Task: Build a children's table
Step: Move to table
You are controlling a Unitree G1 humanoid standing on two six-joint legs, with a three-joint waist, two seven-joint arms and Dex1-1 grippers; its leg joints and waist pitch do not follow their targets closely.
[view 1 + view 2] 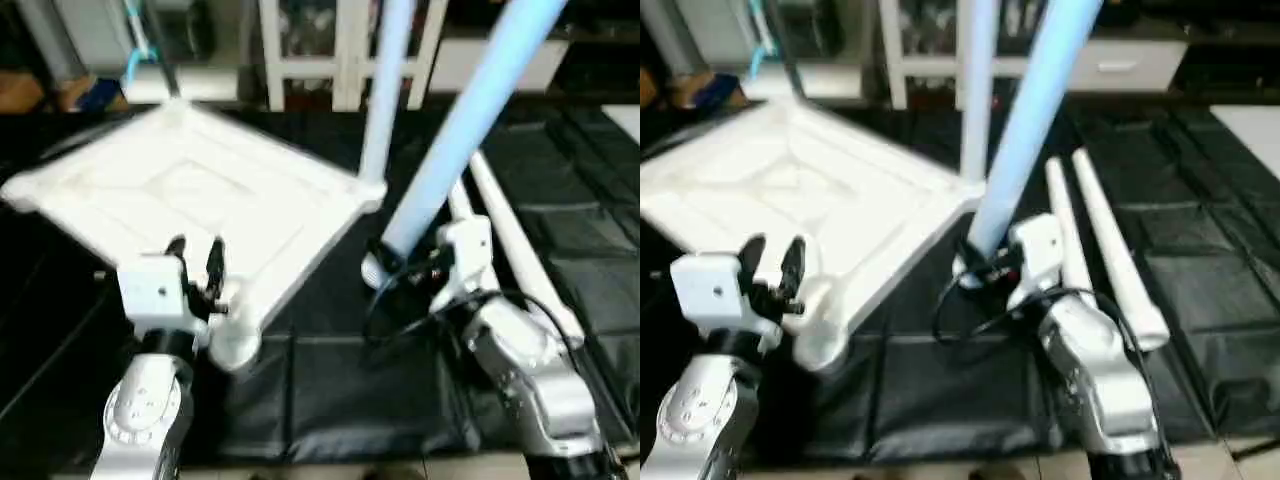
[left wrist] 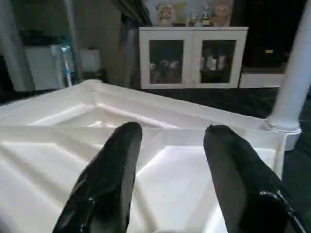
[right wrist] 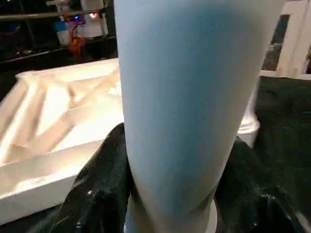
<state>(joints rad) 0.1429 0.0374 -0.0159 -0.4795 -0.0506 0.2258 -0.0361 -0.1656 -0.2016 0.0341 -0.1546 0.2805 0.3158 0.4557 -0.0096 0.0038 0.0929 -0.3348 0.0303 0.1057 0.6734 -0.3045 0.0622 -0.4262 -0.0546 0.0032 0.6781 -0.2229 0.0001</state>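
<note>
On tabletop [image 1: 200,200]: one leg [image 1: 385,90] socketed upright. Right gripper [image 1: 400,262] clamps second leg [image 1: 470,125] beside it; left gripper [image 1: 197,268] spread, empty; two spare legs [image 1: 1100,240] remain.

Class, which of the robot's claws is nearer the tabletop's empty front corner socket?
Left. The left claw hangs over the tabletop just behind that socket; the right claw grips a leg off to the side.

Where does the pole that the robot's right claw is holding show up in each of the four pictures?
Left eye view: held leg, upper right.
Right eye view: upper middle.
Left wrist view: I can't place it.
Right wrist view: centre, between black fingers.
Shared landmark: the tabletop.
</note>
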